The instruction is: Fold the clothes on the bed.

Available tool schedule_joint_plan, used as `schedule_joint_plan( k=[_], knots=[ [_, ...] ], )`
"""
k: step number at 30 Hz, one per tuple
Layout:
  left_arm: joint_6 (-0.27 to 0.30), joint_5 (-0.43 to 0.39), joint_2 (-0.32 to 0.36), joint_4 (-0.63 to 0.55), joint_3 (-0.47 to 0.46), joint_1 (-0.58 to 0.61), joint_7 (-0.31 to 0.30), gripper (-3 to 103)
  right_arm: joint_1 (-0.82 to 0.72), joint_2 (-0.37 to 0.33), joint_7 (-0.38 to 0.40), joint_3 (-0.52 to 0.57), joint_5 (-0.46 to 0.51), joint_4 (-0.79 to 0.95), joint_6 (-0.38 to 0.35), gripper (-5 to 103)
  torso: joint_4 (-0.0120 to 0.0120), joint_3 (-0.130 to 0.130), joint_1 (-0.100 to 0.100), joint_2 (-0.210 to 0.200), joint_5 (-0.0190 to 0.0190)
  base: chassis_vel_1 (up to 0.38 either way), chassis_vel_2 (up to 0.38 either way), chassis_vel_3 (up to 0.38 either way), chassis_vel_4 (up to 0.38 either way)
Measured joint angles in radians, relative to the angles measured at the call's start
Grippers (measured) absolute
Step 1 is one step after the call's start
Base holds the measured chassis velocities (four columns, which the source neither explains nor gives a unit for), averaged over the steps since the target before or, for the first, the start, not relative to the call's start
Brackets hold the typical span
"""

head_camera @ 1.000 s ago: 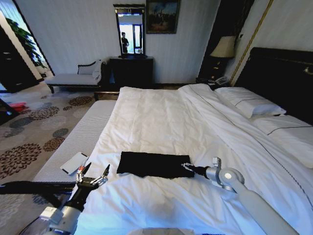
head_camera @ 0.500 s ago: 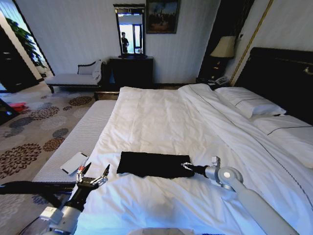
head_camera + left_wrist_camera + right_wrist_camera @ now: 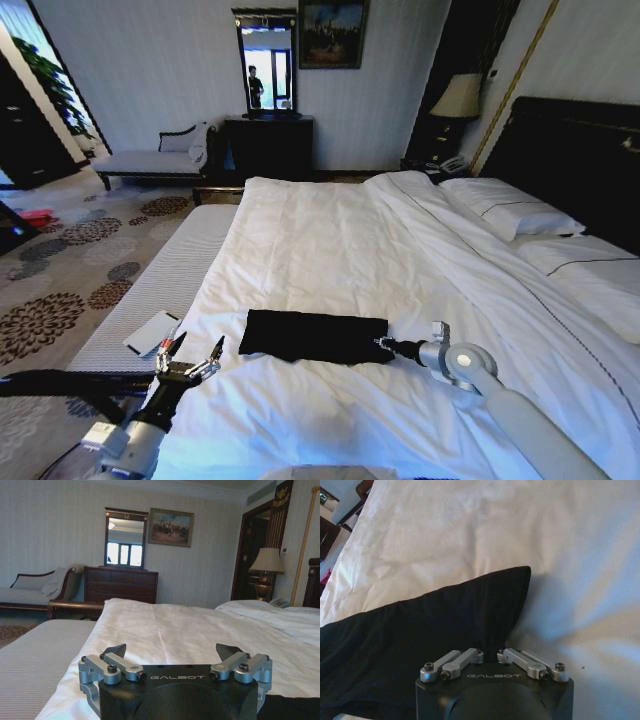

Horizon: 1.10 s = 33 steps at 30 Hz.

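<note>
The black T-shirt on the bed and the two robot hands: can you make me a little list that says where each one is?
shirt: black T-shirt folded into a flat strip near the foot of the bed
right gripper: at the shirt's right edge, low on the duvet, fingers shut
left gripper: open, at the bed's left edge, apart from the shirt
card: white card on the grey bench beside the bed

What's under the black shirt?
The black T-shirt lies folded flat on the bed, its white duvet showing all around. The right gripper touches one end. Anything beneath the fabric is covered.
</note>
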Motion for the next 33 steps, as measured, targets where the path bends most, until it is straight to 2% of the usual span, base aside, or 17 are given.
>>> schedule_joint_plan(
  k=[18,33],
  knots=[
    [0.0,0.0,0.0,0.0,0.0,0.0,0.0,100,-0.014,0.0,0.018,0.023,0.008,0.049,0.008,4,-0.0001,0.0,0.0,0.0,0.0,0.0,0.0,0.0,0.0],
    [0.0,0.0,0.0,0.0,0.0,0.0,0.0,100,-0.075,-0.098,0.025,0.187,0.037,0.09,0.003,4,-0.0001,0.0,0.0,0.0,0.0,0.0,0.0,0.0,0.0]
  ],
)
